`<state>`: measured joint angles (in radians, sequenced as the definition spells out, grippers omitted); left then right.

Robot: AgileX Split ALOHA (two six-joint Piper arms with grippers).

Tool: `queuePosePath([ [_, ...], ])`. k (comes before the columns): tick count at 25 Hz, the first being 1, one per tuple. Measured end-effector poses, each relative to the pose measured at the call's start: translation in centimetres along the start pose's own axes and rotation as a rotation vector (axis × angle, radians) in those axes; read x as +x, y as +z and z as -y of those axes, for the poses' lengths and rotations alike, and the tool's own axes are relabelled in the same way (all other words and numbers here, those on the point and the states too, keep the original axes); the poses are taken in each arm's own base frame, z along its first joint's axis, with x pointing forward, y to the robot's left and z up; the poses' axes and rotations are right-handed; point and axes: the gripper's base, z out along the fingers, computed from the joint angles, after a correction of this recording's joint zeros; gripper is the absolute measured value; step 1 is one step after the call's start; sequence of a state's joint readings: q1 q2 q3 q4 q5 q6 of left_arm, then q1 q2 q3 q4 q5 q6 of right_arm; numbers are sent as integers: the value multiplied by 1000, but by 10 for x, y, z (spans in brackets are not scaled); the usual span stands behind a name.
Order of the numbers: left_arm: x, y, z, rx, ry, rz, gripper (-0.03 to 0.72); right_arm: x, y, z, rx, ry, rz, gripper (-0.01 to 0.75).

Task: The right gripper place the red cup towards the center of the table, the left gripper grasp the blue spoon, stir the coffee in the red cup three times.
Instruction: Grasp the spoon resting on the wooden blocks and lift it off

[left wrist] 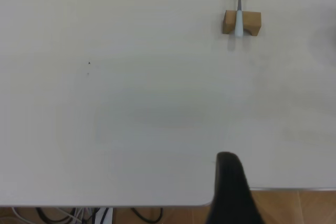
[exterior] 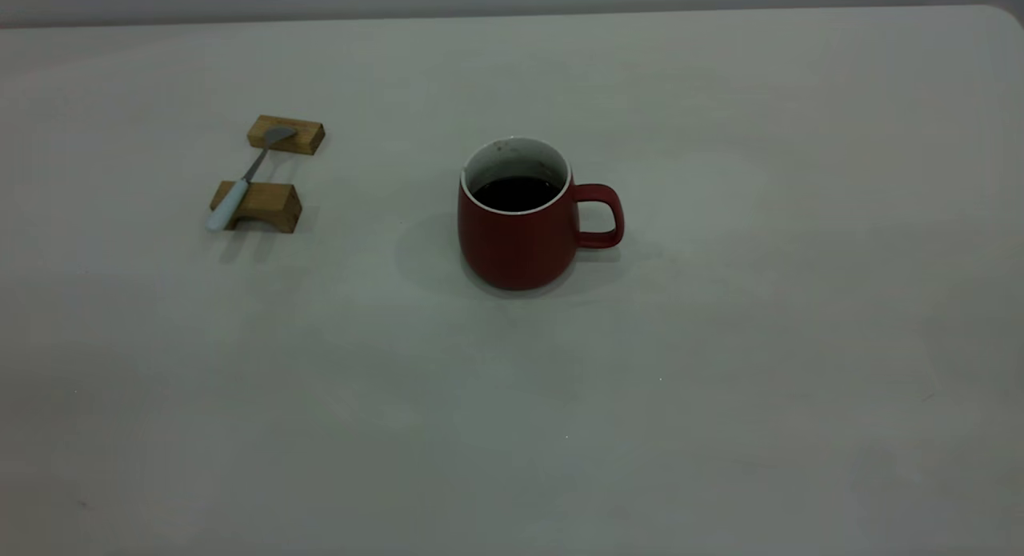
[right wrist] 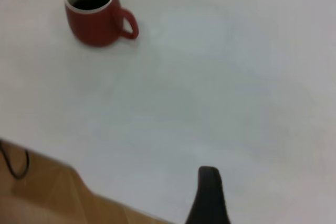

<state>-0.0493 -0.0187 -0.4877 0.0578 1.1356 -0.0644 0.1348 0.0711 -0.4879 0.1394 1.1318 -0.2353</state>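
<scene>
Resting on the off-white table [exterior: 720,420], the red cup [exterior: 516,240] stands untouched; tool states cannot be told.

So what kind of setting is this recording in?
Probably a lab or test bench, not a kitchen: a bare off-white table, loose cables below its edge, and only a red cup and blue spoon on wooden blocks.

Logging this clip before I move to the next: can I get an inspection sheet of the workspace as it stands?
Surface: the table, off-white, bare apart from the items below.
Job's things: the red cup upright near centre, handle towards the right arm's side, the coffee inside; the blue spoon lying across two wooden blocks, towards the left arm's side.
Clutter: nothing seen.
Grippers: left gripper and right gripper each back at the table edge, far from the things; only one finger visible.
Cables: dark cables below the table edge.
Surroundings: wooden floor.
</scene>
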Motion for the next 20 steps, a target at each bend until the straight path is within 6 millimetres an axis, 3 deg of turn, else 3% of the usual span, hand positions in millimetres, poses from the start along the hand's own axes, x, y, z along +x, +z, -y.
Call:
queuePosePath([
  [13, 0, 0, 0, 0, 0, 0, 553, 7, -1, -2, 49, 83, 28, 636],
  [20, 0, 0, 0, 0, 0, 0, 553, 7, -1, -2, 48, 84, 29, 515],
])
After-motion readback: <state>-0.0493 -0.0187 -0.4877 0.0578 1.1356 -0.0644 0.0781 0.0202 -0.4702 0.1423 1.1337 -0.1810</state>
